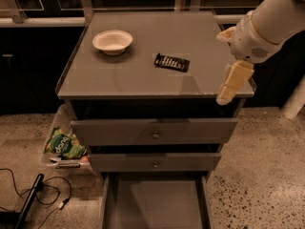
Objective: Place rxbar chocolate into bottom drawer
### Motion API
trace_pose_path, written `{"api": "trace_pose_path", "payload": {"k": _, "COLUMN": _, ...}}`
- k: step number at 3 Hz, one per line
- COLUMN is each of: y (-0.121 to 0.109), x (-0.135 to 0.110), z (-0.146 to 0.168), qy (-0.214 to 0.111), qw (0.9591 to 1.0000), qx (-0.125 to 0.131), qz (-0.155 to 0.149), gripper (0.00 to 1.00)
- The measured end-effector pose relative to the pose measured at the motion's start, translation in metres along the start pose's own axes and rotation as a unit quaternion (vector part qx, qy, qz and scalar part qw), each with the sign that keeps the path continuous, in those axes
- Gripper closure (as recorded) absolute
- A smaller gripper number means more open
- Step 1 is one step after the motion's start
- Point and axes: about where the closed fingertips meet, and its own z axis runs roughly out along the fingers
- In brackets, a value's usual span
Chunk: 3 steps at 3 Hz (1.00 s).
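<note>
The rxbar chocolate (171,62), a flat black wrapper with white lettering, lies on the grey cabinet top (143,82), right of centre. The bottom drawer (155,202) is pulled out at the foot of the cabinet, and its grey floor is bare. My gripper (229,86) hangs from the white arm over the cabinet top's front right corner, to the right of the bar and apart from it. It holds nothing that I can see.
A white bowl (112,41) stands on the top at the back left. Two upper knobbed drawers (156,135) stick out slightly. A green snack bag (64,144) lies in a bin left of the cabinet. Black cables (33,199) lie on the floor at the lower left.
</note>
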Motion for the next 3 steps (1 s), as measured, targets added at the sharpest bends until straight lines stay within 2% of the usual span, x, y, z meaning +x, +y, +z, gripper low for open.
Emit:
{"api": "trace_pose_path", "payload": {"k": 1, "y": -0.03, "x": 0.003, "z": 0.04, "qy": -0.037, "qw": 0.9992, "qx": -0.013, "qz": 0.002, "gripper": 0.0}}
{"api": "trace_pose_path", "payload": {"k": 2, "y": -0.03, "x": 0.003, "z": 0.041, "qy": -0.039, "qw": 0.9992, "qx": -0.013, "qz": 0.003, "gripper": 0.0}}
{"api": "trace_pose_path", "payload": {"k": 3, "y": -0.045, "x": 0.001, "z": 0.057, "qy": -0.076, "qw": 0.997, "qx": -0.001, "qz": 0.015, "gripper": 0.0}}
